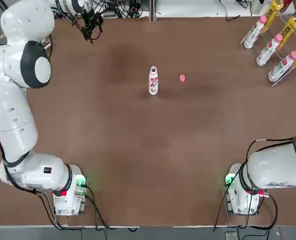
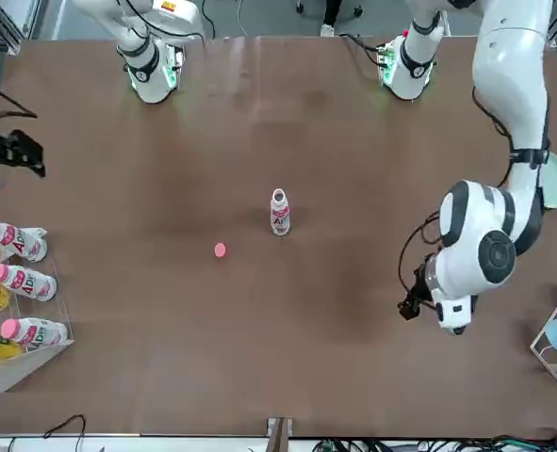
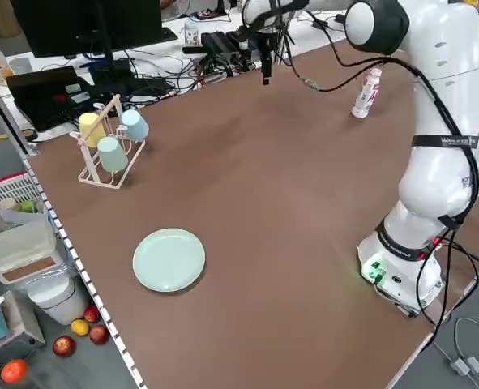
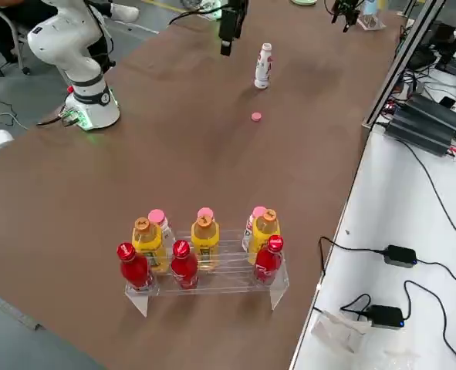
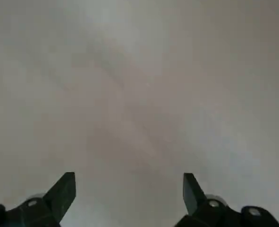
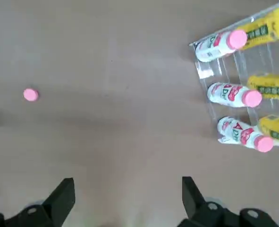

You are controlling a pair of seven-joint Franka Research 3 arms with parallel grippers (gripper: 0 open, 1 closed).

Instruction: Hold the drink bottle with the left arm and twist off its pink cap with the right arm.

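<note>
The drink bottle (image 1: 153,82) (image 2: 280,215) (image 3: 366,96) (image 4: 263,68) stands upright mid-table with its neck bare. The pink cap (image 1: 182,77) (image 2: 221,250) (image 4: 255,116) (image 6: 30,95) lies on the table a short way toward the robot's right of it. My left gripper (image 1: 91,25) (image 2: 412,306) (image 5: 130,189) hangs open and empty over the far left of the table, well away from the bottle. Raised above the table's right side, my right gripper (image 2: 22,151) (image 4: 226,42) (image 6: 128,194) is open and empty, between the cap and the bottle rack.
A clear rack (image 1: 275,47) (image 2: 14,311) (image 4: 204,258) (image 6: 238,90) of capped white, yellow and red bottles stands at the far right corner. On the robot's left stand a cup rack (image 3: 109,150) and a pale green plate (image 3: 168,259).
</note>
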